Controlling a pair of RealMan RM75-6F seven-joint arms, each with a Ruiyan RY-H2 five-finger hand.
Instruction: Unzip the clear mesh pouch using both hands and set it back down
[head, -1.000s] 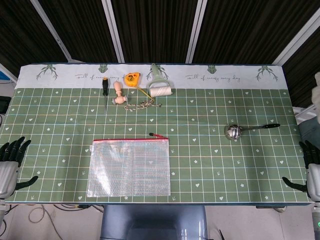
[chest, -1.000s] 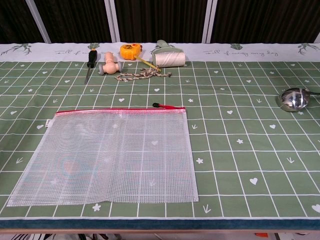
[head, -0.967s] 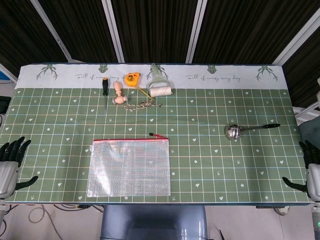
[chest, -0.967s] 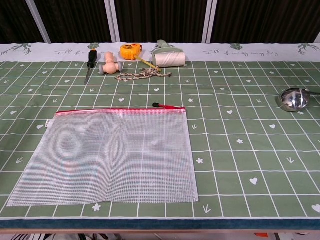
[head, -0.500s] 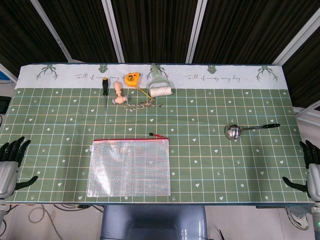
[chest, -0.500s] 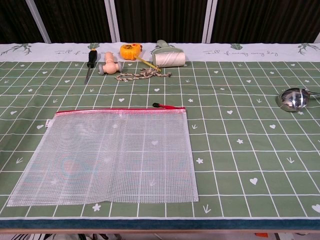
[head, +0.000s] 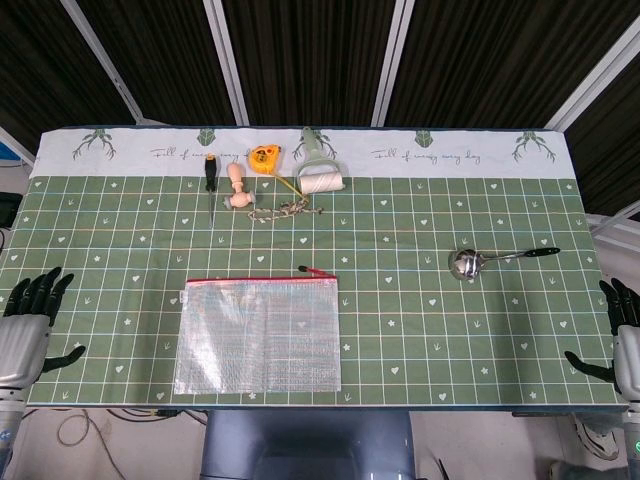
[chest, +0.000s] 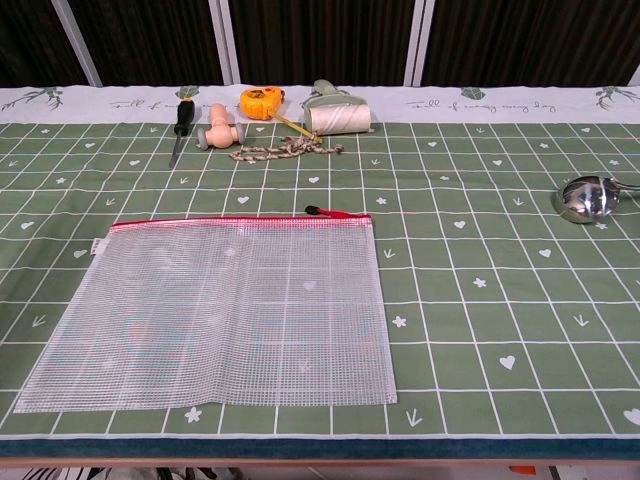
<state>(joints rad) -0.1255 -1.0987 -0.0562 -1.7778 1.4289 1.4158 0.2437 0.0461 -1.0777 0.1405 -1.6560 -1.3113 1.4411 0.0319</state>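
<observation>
Pouch flat at the near edge of your bench, both robot hands off it.

Your clear mesh pouch lies flat on the bench by its near edge, red zipper along its far side with the pull at the pouch's far right corner. Your left robot hand sits well left of the pouch above the bench's left edge, fingers spread, holding nothing; your right robot hand sits well right of it, likewise spread and empty. Nothing lies between either hand and the pouch. Right of the pouch and a little farther back rests a metal ladle. Well behind the pouch you have a screwdriver, a wooden knob, a coil of cord, a yellow tape measure and a roller with white twine.
</observation>
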